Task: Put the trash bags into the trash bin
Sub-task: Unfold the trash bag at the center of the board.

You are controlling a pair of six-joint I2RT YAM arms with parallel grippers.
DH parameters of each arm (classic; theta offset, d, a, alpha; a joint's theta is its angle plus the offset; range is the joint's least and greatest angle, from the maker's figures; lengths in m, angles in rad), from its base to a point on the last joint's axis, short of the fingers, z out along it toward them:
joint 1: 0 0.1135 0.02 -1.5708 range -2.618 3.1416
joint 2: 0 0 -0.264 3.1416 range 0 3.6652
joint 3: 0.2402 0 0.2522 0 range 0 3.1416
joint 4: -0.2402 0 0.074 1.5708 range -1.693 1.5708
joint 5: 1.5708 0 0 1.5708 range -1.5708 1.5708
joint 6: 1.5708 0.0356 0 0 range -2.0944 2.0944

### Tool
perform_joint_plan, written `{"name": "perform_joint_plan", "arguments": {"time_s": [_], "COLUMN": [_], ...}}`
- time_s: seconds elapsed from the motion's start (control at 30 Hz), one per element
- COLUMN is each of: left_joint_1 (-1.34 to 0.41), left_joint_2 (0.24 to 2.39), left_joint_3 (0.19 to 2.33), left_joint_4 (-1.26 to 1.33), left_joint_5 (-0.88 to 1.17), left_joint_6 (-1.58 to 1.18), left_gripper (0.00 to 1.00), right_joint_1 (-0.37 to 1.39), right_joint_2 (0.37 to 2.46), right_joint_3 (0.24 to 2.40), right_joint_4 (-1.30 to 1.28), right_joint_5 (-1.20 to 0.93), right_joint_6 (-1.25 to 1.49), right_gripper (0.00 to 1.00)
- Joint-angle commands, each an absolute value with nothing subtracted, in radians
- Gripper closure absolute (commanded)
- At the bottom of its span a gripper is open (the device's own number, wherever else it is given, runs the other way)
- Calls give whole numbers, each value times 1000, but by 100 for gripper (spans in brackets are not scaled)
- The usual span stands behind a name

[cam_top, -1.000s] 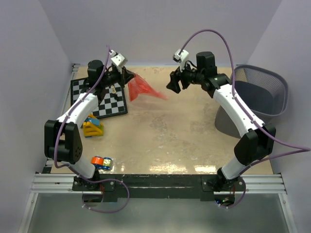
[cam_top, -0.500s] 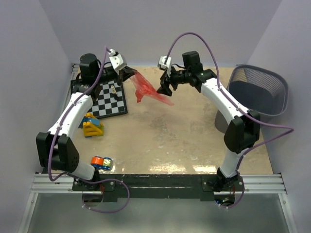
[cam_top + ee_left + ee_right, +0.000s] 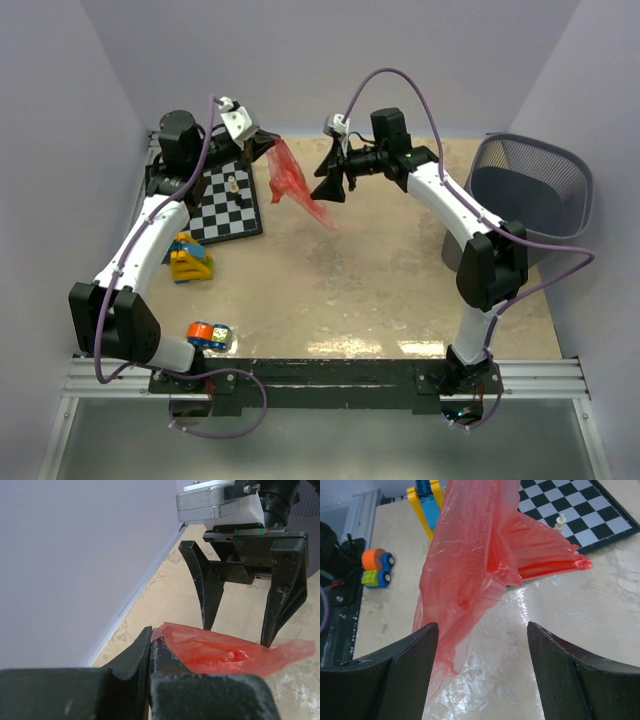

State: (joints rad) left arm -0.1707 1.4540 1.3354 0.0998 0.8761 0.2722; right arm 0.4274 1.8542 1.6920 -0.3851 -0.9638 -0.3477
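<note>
Hanging from the left claw, which is pinched shut on one corner, the trash bag is up in the air over the far side of the table. It is between the two arms and well away from the trash bin on the right. The right claw is wide open and holds nothing, with the bag drooping just in front of its two fingers. The bag is thin and floppy, so the right claw might close on air or catch only a tiny edge. If the left claw then lets go, the bag could slip out and fall on the table. It could also snag on the bin's wire rim later, on its way in. The bag looks red-orange, see-through and crinkly, all bunched into long folds with a loose bottom end.
</note>
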Motion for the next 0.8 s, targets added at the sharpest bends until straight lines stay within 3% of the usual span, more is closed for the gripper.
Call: {"name": "perform_joint_plan", "arguments": {"time_s": [0.0, 0.2, 0.5, 0.77], "left_joint_1": [-178, -196, -216, -218], "left_joint_2": [1402, 1402, 1394, 1390], "left_joint_3": [1304, 1292, 1269, 1273], "left_joint_4": [238, 252, 336, 367], "left_joint_5": [831, 753, 626, 655], "left_joint_6": [190, 189, 143, 94], "left_gripper": [100, 100, 100, 100], "right_joint_1": [433, 433, 439, 456], "right_joint_2": [1824, 1859, 1867, 1871], "right_joint_3": [1678, 1646, 1649, 1637], "right_joint_4": [-275, -112, -100, -80], "right_joint_5": [-1091, -1189, -1145, -977], "right_joint_6": [-198, 44, 91, 121], "right_gripper": [25, 24, 29, 48]}}
